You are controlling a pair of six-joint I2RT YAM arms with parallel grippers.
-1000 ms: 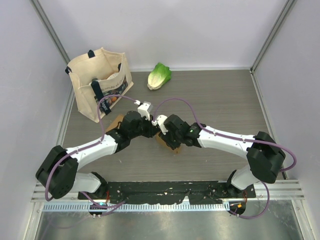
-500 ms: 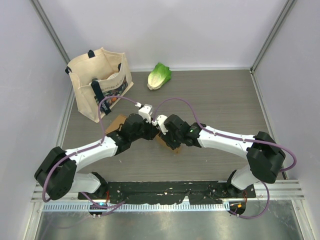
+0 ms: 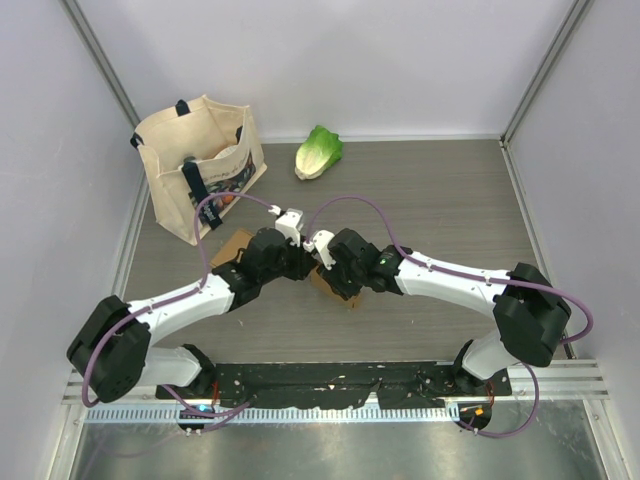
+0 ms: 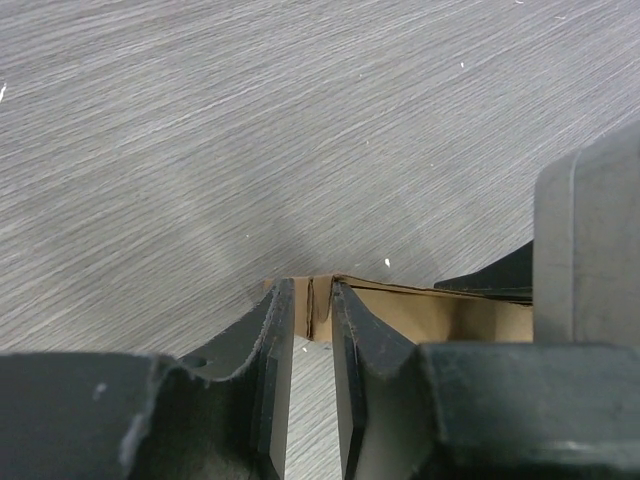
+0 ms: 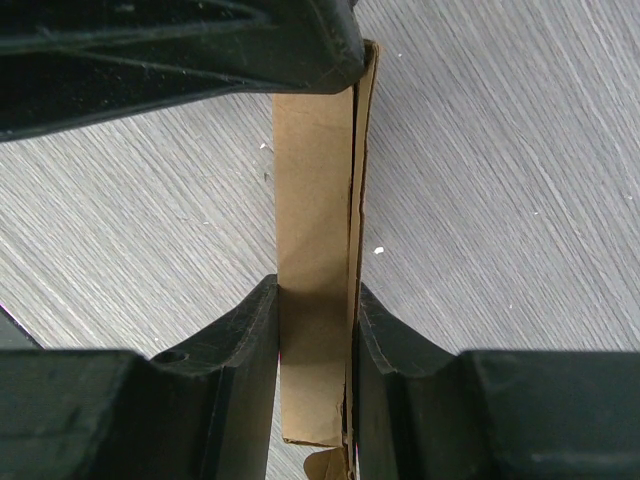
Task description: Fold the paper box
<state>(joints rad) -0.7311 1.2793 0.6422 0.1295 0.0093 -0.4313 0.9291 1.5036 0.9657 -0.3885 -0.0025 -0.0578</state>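
The brown paper box [image 5: 310,200] sits mid-surface [image 3: 430,200] between the arms, and the right gripper [image 5: 315,292] has its jaws pinching a cardboard flap. The left gripper [image 4: 312,297] holds its jaws narrowly parted at the box's corner; I cannot tell if they grip. The print on the tote bag [image 3: 195,165] is too small to read.

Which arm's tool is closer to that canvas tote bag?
Left. In the top view, the left tool is just below and right of the canvas tote bag; the right tool, clamped on the paper box, sits farther right.
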